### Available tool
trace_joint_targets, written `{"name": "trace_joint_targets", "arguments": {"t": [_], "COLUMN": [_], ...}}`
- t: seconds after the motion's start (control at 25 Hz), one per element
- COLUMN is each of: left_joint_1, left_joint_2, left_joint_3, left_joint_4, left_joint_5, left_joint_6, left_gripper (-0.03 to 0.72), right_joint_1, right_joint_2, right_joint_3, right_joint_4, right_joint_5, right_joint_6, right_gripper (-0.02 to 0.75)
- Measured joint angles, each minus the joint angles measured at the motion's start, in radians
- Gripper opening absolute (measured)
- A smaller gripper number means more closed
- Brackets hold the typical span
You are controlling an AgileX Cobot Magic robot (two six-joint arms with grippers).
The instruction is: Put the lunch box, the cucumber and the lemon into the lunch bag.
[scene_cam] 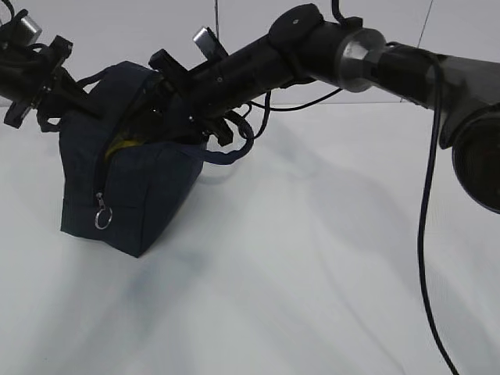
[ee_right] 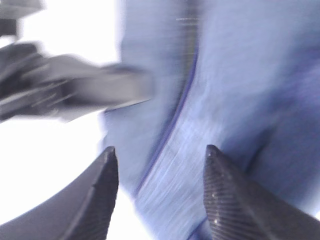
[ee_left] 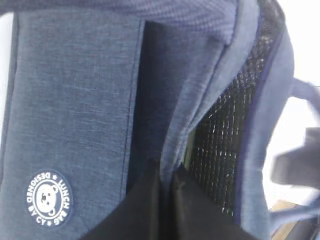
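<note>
Both grippers are working at the lunch bag (scene_cam: 129,195) on the table (scene_cam: 328,258).
The left gripper (ee_left: 167,182) is pinching the bag's fabric edge; the right gripper (ee_right: 160,160) is hovering spread apart, holding nothing; something yellow is showing inside.

The boxy dark navy fabric lunch bag (scene_cam: 133,195) stands on the white table (scene_cam: 312,273), at its left side. Something yellow (scene_cam: 119,146) lies inside its open top. Both black arms reach over the bag from either side.
</note>
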Motion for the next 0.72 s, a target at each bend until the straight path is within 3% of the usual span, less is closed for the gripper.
{"name": "trace_joint_targets", "arguments": {"t": [0.28,0.72], "left_joint_1": [0.006,0.008], "left_joint_2": [0.000,0.000], "left_joint_3": [0.000,0.000], "left_joint_4": [0.026,0.027], "left_joint_5": [0.005,0.030], "left_joint_6": [0.002,0.002], "left_gripper": [-0.008,-0.008], "right_joint_1": [-0.014,0.030], "right_joint_2": [-0.043,-0.162], "right_joint_3": [-0.031,-0.040], "right_joint_4": [0.018,-0.413], "right_joint_5": [0.076,0.183], "right_joint_6": [-0.134,0.037], "right_gripper": [0.415,0.409]}}
